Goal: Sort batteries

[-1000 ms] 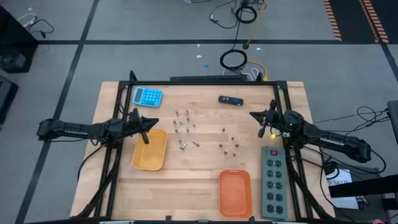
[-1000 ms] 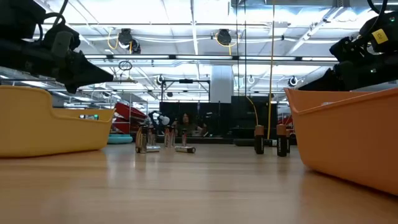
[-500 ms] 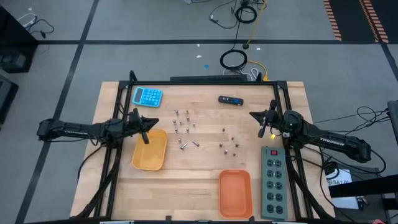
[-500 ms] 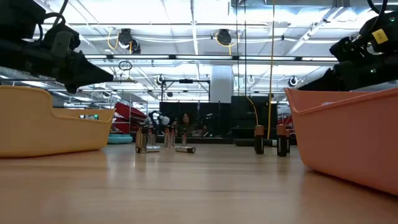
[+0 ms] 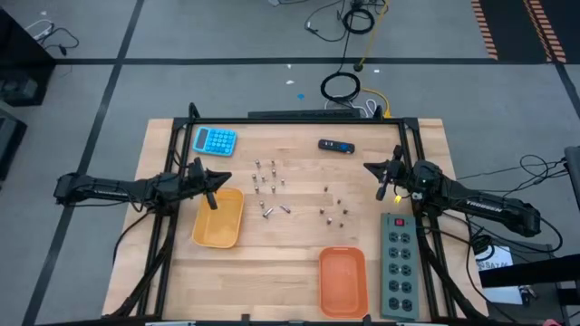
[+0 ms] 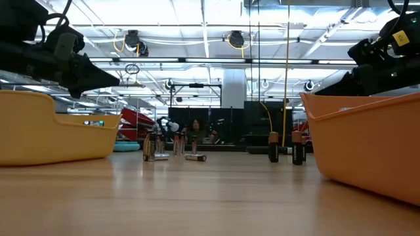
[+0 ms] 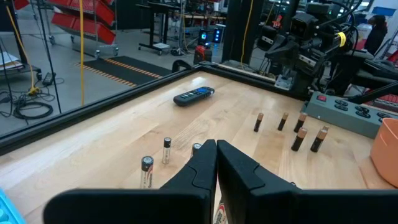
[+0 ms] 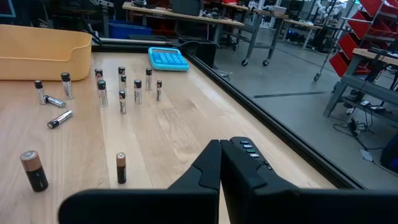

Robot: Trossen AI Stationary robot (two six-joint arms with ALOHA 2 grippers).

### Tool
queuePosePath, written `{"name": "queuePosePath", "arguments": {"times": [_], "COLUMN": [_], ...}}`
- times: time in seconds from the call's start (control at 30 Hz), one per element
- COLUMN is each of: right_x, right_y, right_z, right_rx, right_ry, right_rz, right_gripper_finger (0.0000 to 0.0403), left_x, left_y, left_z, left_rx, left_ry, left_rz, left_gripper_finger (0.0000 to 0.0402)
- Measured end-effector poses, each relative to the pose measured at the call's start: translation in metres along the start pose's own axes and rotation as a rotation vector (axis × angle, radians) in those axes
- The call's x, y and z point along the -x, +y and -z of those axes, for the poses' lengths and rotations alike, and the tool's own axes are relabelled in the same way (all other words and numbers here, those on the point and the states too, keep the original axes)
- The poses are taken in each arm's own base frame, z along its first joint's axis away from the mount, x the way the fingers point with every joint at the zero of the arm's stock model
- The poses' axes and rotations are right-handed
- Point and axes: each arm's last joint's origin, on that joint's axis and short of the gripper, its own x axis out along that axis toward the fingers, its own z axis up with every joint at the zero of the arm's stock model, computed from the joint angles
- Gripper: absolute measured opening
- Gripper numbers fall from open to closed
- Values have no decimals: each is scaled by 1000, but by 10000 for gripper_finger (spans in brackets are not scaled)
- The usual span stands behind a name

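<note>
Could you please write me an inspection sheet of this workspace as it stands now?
Surface: wooden table, bare in front.
Job's things: batteries mostly upright in a left cluster, two lying; a smaller group to the right. Yellow tray and orange tray hold nothing visible.
Clutter: blue calculator, black-and-blue device, power strip.
Grippers: left gripper shut, over the yellow tray's far end; right gripper shut, beside the power strip's far end.
Cables: coiled cable on the floor behind the table.
Surroundings: workshop benches and red racks; a person far behind.
</note>
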Motion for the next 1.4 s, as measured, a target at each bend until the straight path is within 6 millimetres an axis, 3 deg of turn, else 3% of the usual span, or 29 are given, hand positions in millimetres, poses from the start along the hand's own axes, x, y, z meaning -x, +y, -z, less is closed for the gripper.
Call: {"name": "queuePosePath", "arguments": {"times": [0.33,0.6,0.93,1.1,1.27,1.4], "right_x": [0,0,0,0,2,0], "right_y": [-1,0,3,4,8,13], "right_z": [-6,-3,-1,-5,-12,-12], "right_rx": [-42,-396,-624,-624,-547,-526], "right_ry": [-67,-37,2,-32,-91,-77], "right_rz": [10,-15,-96,-133,-210,-238], "right_gripper_finger": [0,0,0,6,32,54], "left_x": [0,0,0,0,0,0], "left_y": [0,0,0,4,10,4], "left_z": [0,0,-1,-2,-10,-39], "left_rx": [0,-25,-44,-74,58,-7], "left_ry": [0,-6,-15,-28,-103,-100], "left_rz": [0,-11,-19,-96,-253,-166], "left_gripper_finger": [22,22,22,22,22,22]}}
